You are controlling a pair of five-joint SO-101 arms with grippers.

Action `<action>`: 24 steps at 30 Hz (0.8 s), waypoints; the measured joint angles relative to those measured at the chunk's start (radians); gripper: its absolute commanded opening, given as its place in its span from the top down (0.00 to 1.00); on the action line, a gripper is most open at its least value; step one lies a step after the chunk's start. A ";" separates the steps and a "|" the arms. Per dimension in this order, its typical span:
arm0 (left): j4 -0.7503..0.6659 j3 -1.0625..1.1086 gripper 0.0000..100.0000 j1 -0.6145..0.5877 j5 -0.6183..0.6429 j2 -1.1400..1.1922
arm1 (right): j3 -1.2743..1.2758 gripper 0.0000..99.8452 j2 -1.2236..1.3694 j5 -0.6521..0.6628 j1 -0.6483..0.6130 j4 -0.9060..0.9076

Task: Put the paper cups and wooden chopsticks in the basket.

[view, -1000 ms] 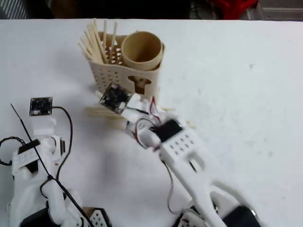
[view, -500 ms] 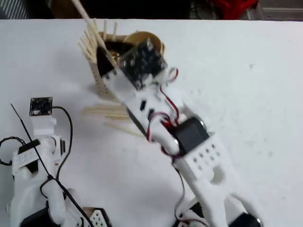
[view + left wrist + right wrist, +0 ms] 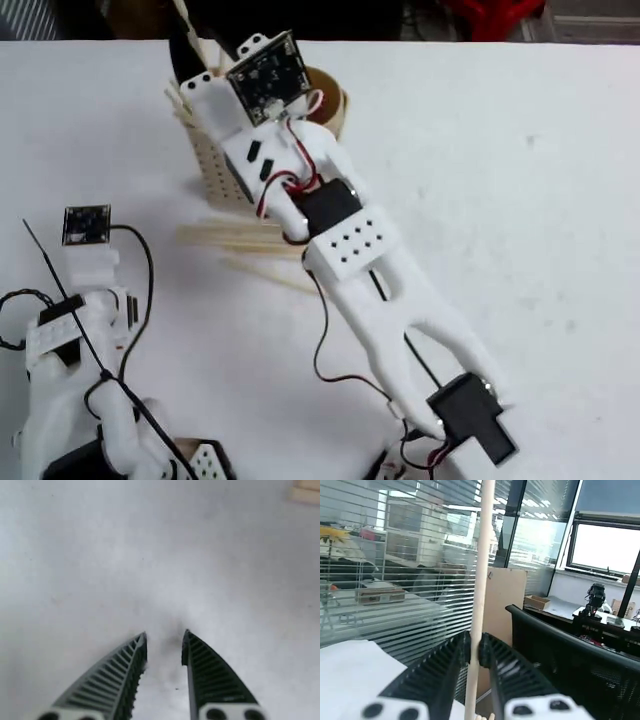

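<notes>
A cream slotted basket (image 3: 222,170) stands at the table's far middle, with several wooden chopsticks (image 3: 184,98) leaning in it and a paper cup (image 3: 330,98) inside. My right gripper (image 3: 475,652) is shut on one wooden chopstick (image 3: 482,555) that stands upright between its fingers. From above, that gripper (image 3: 190,45) hangs over the basket's far-left corner. A few more chopsticks (image 3: 235,238) lie on the table in front of the basket. My left gripper (image 3: 164,639) hovers low over bare table at the near left, slightly open and holding nothing.
The right arm (image 3: 380,290) stretches diagonally from the near edge to the basket, crossing over the loose chopsticks. The left arm (image 3: 75,330) with its black cable sits near left. A chopstick end (image 3: 305,492) shows in the left wrist view. White table spreads to the right.
The right arm rose from the loose chopsticks on the table with one chopstick in its gripper and swung up over the basket. The left arm stayed still.
</notes>
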 measured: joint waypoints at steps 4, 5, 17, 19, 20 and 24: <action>0.000 0.000 0.87 0.000 0.000 0.000 | 0.000 0.98 0.002 0.000 0.012 -0.008; 0.000 0.000 0.87 0.000 0.000 0.000 | 0.000 0.97 0.002 0.000 0.012 -0.008; 0.000 0.000 0.87 0.000 0.000 0.000 | 0.000 0.93 0.002 0.000 0.012 0.014; 0.000 0.000 0.87 0.000 0.000 0.000 | 0.000 0.97 0.002 0.000 0.012 0.015; 0.000 0.000 0.87 0.000 0.000 0.000 | 0.000 0.98 0.002 0.000 0.012 0.029; 0.000 0.000 0.87 0.000 0.000 0.000 | -0.003 0.97 -0.003 -0.002 0.012 0.187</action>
